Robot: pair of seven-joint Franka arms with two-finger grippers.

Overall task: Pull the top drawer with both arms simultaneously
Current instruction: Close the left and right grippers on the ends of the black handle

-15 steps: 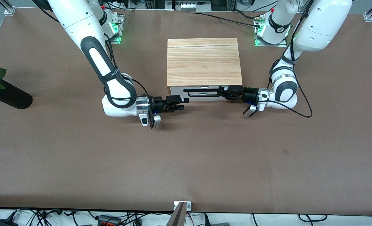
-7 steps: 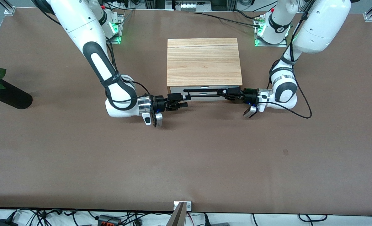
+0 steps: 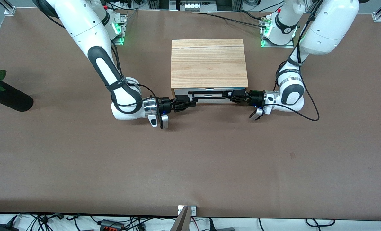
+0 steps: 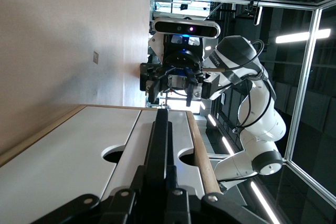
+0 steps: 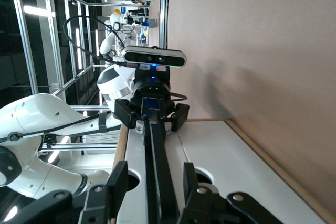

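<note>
Midway along the tabletop's edge by the robot bases stands the cabinet (image 3: 208, 63); its top drawer (image 3: 209, 92) looks rigid, best pulled by the bar handle (image 3: 209, 93). Left gripper (image 3: 236, 95) clamps one end, right gripper (image 3: 190, 103) straddles the other, jaws apart

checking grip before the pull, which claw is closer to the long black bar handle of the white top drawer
Left. The left claw is shut on the long black bar handle; the right claw straddles its end, fingers not touching it.
</note>
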